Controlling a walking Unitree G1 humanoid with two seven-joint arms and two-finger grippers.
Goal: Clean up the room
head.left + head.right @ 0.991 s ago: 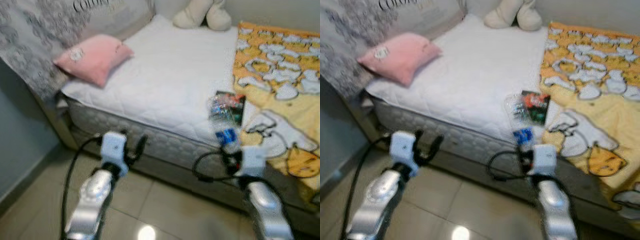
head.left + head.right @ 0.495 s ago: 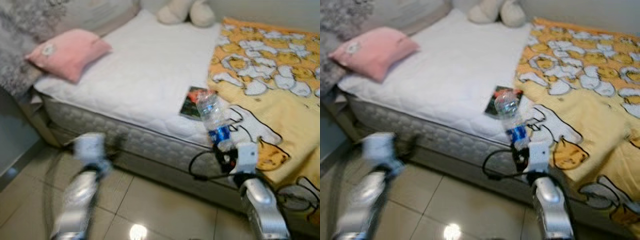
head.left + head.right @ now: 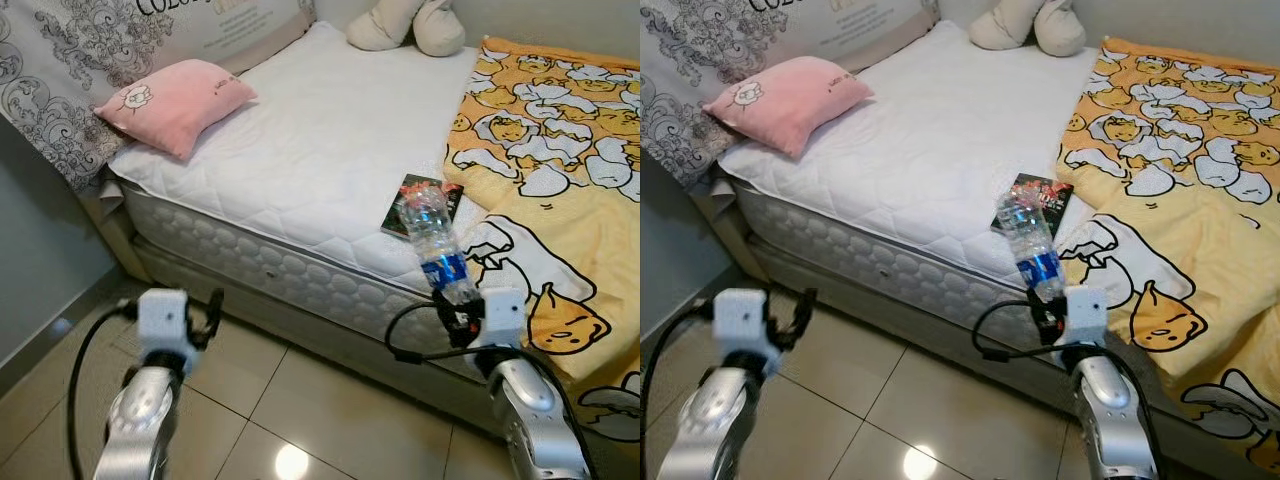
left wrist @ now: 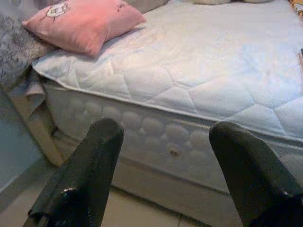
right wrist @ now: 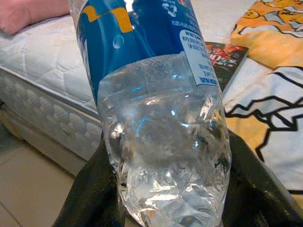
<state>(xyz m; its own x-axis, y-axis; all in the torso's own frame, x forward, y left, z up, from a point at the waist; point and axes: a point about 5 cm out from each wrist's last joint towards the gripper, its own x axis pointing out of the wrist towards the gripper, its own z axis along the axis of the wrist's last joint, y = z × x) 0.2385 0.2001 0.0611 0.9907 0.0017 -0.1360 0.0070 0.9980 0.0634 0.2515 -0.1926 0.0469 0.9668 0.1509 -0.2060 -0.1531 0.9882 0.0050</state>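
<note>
My right gripper (image 3: 459,310) is shut on a clear plastic water bottle (image 3: 437,247) with a blue label, held pointing forward just in front of the bed's near edge. The right wrist view has the bottle (image 5: 156,104) close up between the two black fingers (image 5: 87,189). On the white mattress (image 3: 320,150) behind the bottle lies a dark book (image 3: 421,202). My left gripper (image 3: 212,312) hangs open low over the floor tiles at the left; its wrist view has both fingers (image 4: 85,175) spread wide, facing the mattress side (image 4: 156,142).
A pink pillow (image 3: 175,100) and a patterned pillow (image 3: 90,60) lie at the bed's head. A yellow cartoon blanket (image 3: 560,160) covers the bed's right part. A cream plush toy (image 3: 405,25) sits at the far edge. Glossy floor tiles (image 3: 300,410) lie in front.
The camera has swung, so the whole scene shifted and sharpened. The right gripper still holds the bottle pointing forward; the left arm shows steady low on the left after blurring.
</note>
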